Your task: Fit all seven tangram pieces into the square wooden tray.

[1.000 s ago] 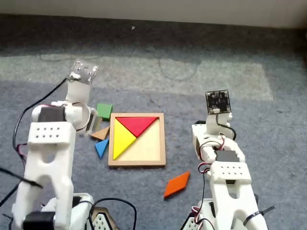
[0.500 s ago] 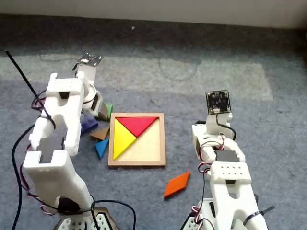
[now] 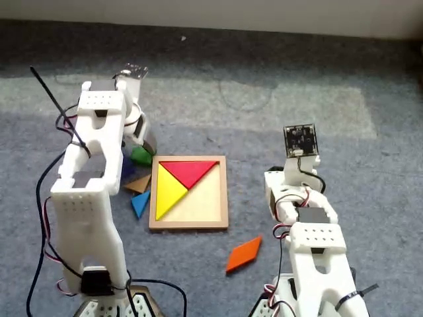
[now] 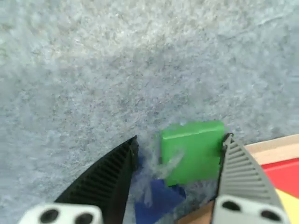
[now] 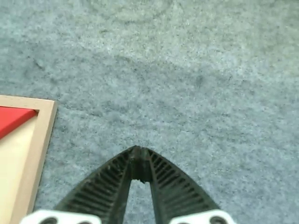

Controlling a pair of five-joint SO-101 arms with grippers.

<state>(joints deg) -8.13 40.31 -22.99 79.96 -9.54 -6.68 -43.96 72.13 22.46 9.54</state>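
The square wooden tray (image 3: 223, 193) lies mid-table with a red triangle (image 3: 189, 172) and a yellow triangle (image 3: 168, 191) inside it. A green square (image 3: 141, 156) sits on the carpet at the tray's far left corner. My left gripper (image 4: 181, 140) is open and straddles the green square (image 4: 191, 151), one finger against its edge and the other a little apart. A dark blue piece (image 4: 156, 199) lies partly under it. A brown triangle (image 3: 139, 183) and a blue triangle (image 3: 139, 203) lie left of the tray. An orange parallelogram (image 3: 244, 253) lies near its front right. My right gripper (image 5: 139, 170) is shut and empty over the carpet right of the tray (image 5: 42, 135).
Grey-blue carpet covers the table. The left arm (image 3: 92, 172) stretches along the tray's left side over the loose pieces. The right arm (image 3: 304, 198) stands folded to the tray's right. Open carpet lies beyond the tray and at the far right.
The left arm has unfolded and stretched away from its base. Its gripper has come down around the green square. The right arm and the other pieces have not moved.
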